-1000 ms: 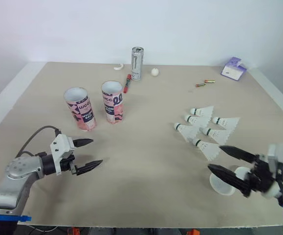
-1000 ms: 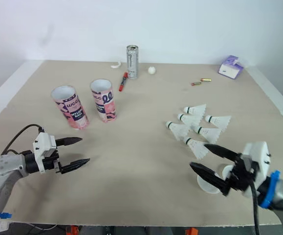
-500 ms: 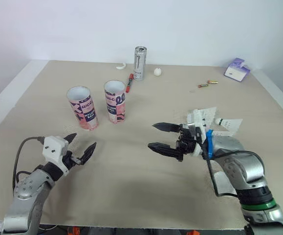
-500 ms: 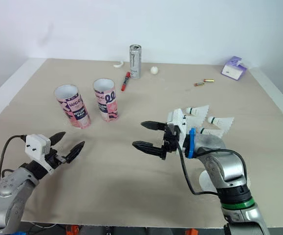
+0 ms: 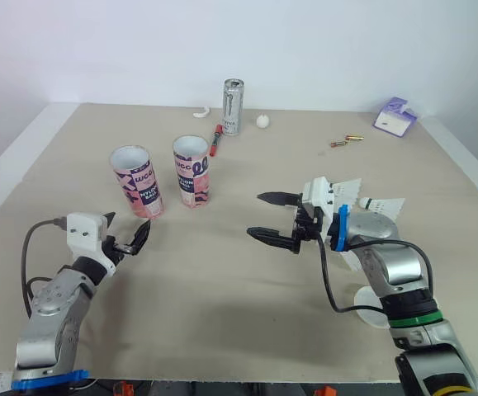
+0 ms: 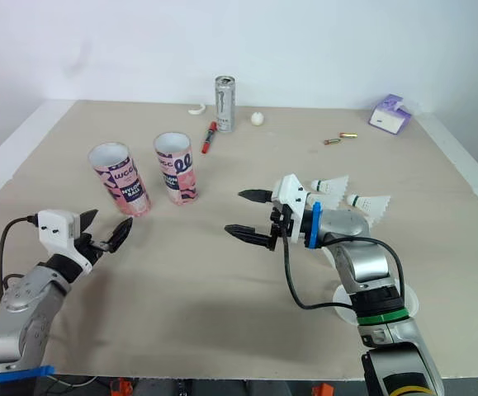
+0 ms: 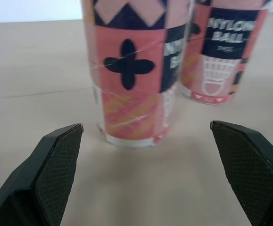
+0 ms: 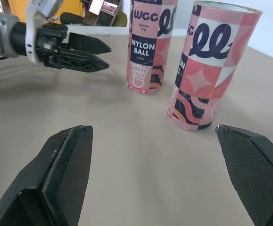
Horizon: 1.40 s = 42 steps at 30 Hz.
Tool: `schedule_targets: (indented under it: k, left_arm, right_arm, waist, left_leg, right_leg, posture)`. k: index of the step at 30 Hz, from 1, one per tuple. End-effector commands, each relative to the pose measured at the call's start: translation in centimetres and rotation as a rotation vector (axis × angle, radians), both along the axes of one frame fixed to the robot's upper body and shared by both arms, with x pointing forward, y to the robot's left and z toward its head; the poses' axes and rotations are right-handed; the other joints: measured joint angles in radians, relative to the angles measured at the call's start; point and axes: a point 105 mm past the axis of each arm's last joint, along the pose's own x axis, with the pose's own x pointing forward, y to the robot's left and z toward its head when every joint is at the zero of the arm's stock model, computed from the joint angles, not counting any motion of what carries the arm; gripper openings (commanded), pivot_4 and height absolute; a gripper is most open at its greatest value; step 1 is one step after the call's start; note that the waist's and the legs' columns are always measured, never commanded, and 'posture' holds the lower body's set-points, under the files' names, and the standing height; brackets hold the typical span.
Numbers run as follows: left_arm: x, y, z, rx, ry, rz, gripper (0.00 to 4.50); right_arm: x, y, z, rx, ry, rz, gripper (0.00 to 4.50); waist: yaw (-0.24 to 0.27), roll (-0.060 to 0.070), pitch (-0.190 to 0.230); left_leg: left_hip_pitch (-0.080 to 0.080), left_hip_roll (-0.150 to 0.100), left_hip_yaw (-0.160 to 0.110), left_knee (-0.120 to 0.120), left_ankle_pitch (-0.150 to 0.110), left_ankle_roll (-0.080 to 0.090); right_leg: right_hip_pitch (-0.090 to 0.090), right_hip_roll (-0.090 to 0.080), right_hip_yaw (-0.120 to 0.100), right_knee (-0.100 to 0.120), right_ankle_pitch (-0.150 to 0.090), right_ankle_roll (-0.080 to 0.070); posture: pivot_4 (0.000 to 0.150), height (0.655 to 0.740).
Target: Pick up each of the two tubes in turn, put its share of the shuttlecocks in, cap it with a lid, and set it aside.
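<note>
In the left eye view, the left gripper (image 5: 127, 228) has crept up the pale beige bench (image 5: 222, 289) since half a second ago. It now sits near the left-hand pink printed cardboard tube (image 5: 138, 181) without touching it, its fingers spread wide and empty. The right gripper (image 5: 256, 214), also wide and empty, has shifted a little farther from the near edge; a second ago it was down by the near right corner. It hangs mid-bench, well apart from the right-hand pink printed cardboard tube (image 5: 191, 172). Both tubes stand upright and open-topped, just beside each other.

Bare bench lies between the grippers and along the near edge. White shuttlecocks (image 5: 346, 188) lie behind the right arm. What looks like a round white lid (image 5: 366, 301) is partly hidden under the forearm. Toward the far edge stand a silver drinks can (image 5: 234, 107), a red pen (image 5: 215, 140), a small white ball (image 5: 262, 121) and a purple box (image 5: 394, 115), with a white wall behind.

In the left wrist view, black fingers (image 7: 56, 174) frame the nearer tube across bare bench.

In the right wrist view, both tubes stand ahead, with the left gripper beside them.
</note>
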Motion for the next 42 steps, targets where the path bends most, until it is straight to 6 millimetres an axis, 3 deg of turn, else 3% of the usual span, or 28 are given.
schedule_targets:
  k: [1, 25, 42]
  left_arm:
    - [1.1, 0.0, 0.6, 0.008, -0.020, -0.004, 4.50]
    - [6.1, -0.2, -0.1, 0.042, 0.003, -0.063, 4.50]
    - [9.0, -1.0, 0.0, 0.128, -0.017, -0.159, 4.50]
  right_arm:
    - [0.0, 0.2, 1.3, 0.013, -0.053, 0.003, 4.47]
    - [0.4, -0.5, 2.3, 0.065, -0.068, -0.079, 4.47]
    - [-0.1, -0.9, 1.7, 0.046, -0.048, -0.095, 4.47]
  waist:
    - [0.000, 0.000, 0.000]
    - [0.000, 0.000, 0.000]
    - [0.001, 0.000, 0.000]
  left_leg:
    - [0.000, 0.000, 0.000, 0.000, 0.000, 0.000]
    - [-0.001, 0.000, 0.000, 0.000, 0.000, 0.000]
    - [-0.002, -0.001, 0.000, -0.001, 0.000, 0.000]
  right_leg:
    - [0.000, 0.000, 0.000, 0.000, 0.002, -0.003]
    - [-0.001, 0.000, 0.000, 0.000, 0.003, 0.001]
    - [-0.001, 0.000, -0.001, 0.000, 0.003, 0.002]
  posture:
    - [0.150, 0.7400]
    - [0.150, 0.7400]
    - [0.150, 0.7400]
